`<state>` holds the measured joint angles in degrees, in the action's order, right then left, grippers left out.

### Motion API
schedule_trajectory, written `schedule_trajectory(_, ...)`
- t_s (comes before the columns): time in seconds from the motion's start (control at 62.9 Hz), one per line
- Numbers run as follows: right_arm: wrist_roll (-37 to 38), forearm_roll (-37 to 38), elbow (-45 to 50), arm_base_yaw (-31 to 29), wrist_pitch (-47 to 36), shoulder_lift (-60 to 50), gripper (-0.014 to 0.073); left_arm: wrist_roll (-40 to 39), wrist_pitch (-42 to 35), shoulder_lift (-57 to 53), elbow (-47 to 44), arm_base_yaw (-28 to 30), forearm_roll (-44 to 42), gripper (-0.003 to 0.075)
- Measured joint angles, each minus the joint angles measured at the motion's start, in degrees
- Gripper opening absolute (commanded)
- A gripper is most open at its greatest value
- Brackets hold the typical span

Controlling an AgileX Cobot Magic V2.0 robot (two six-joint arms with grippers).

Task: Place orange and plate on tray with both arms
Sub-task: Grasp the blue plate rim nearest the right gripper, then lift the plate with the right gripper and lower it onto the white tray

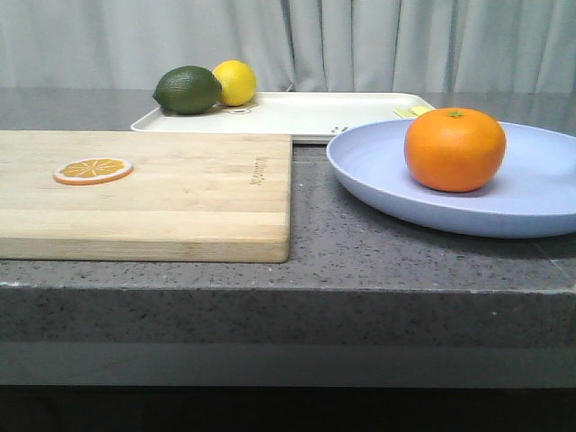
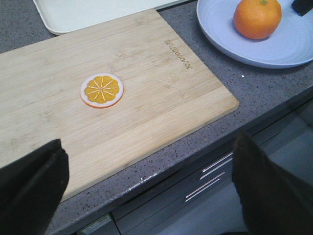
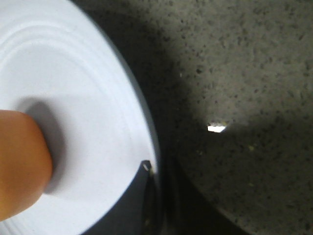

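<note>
while the orange (image 1: 454, 148) already sits on the plate (image 1: 378, 175), that plate's on the counter (image 1: 360, 243) beside the tray (image 1: 306, 117), right gripper (image 3: 146, 196) at its rim, jaws unclear, left gripper (image 2: 146, 186) agape.

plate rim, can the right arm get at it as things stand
Probably yes: in the right wrist view a dark finger tip already sits at the plate rim, with bare counter beside it and the orange further in.

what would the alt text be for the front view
A whole orange sits on a pale blue plate on a grey counter, right of a wooden cutting board holding an orange slice. Behind, a cream tray carries an avocado and lemon.
</note>
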<state>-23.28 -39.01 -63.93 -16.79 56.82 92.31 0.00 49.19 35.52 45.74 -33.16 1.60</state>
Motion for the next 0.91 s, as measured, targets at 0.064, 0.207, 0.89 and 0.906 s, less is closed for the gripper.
schedule_trajectory(0.064, 0.65, -0.25, -0.54, 0.0, 0.9, 0.0, -0.0067, 0.0, 0.0, 0.0, 0.0, 0.0, 0.0, 0.0659)
schedule_trajectory(0.207, 4.2, -1.5, -4.56, 0.4, 3.75, 0.0, -0.0067, 0.0, 0.0, 0.0, 0.0, 0.0, 0.0, 0.0659)
schedule_trajectory(0.89, 28.21, 0.7, -45.64, 16.29, 2.82, 25.63, -0.0067, 0.0, 0.0, 0.0, 0.0, 0.0, 0.0, 0.0659)
schedule_trajectory(0.906, 28.75, 0.85, -47.4, 16.48, 2.82, 26.47, -0.0067, 0.0, 0.0, 0.0, 0.0, 0.0, 0.0, 0.0659)
